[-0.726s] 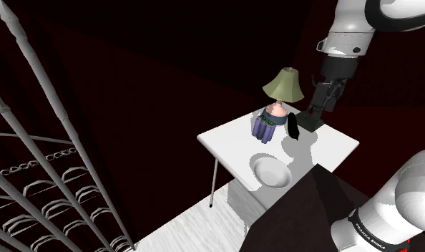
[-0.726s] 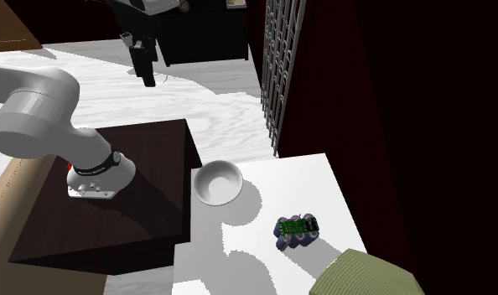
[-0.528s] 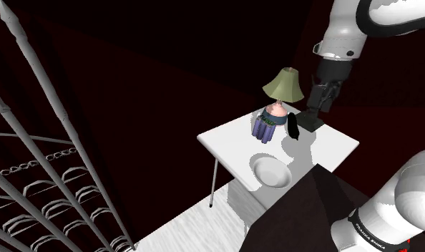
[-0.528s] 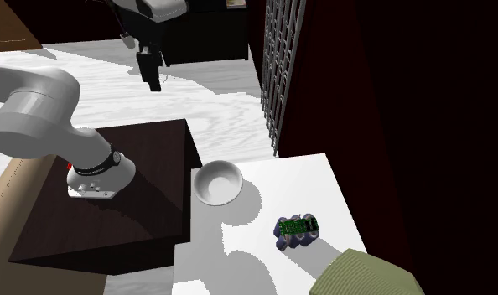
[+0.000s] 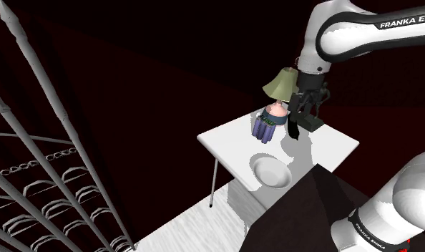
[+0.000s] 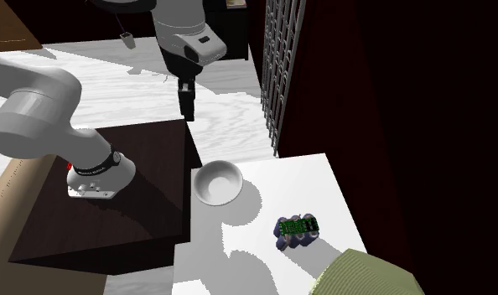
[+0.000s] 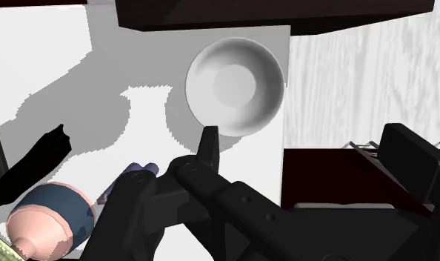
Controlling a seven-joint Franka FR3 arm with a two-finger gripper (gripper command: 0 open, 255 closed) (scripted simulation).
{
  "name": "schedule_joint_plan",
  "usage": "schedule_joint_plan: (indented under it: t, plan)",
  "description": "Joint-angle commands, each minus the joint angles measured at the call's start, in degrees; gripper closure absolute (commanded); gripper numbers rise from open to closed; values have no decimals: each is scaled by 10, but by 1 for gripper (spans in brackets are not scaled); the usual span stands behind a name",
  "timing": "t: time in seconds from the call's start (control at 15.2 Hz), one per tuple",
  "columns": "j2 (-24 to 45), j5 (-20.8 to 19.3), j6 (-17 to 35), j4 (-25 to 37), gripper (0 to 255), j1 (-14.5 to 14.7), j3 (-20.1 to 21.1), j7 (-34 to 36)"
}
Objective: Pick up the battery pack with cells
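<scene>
The battery pack (image 5: 267,126) is a bundle of purple cells with a green circuit board on top. It lies on the white table (image 5: 334,148) by the foot of a lamp (image 5: 282,84). It also shows near the table's edge (image 6: 298,231). My black gripper (image 5: 301,109) hangs above the table, just to the shoulder view's right of the lamp and the pack. In the second exterior view the gripper (image 6: 187,107) is high over the stand's far edge. In the wrist view the fingers (image 7: 208,145) stand apart with nothing between them. There the hand hides most of the pack (image 7: 140,170).
A white bowl (image 5: 270,172) sits on the table near the dark stand (image 5: 313,206). A black oblong thing (image 7: 32,164) lies beside the lamp's pink and blue base (image 7: 47,219). Tall metal bars (image 5: 32,150) stand at the shoulder view's left.
The arm has swung toward the table. In the shoulder view the gripper moved left and down toward the lamp. In the second exterior view it moved right and lower, toward the bowl.
</scene>
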Motion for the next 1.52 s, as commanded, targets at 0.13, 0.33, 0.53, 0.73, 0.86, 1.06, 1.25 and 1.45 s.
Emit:
schedule_joint_plan:
  t: [0.13,0.33,0.53,0.73,0.86,1.06,1.25,1.45]
  plan:
    - [80,-22,70,17,0,-14,-10,-7]
    - [139,-38,115,36,0,-24,-17,-11]
    - [200,-53,155,61,0,-33,-25,-13]
    - [261,-66,190,93,0,-42,-33,-15]
    - [302,-74,210,118,0,-47,-38,-16]
    - [363,-84,236,160,0,-55,-46,-18]
    - [424,-92,255,208,0,-62,-54,-20]
    - [485,-97,269,262,0,-70,-61,-23]
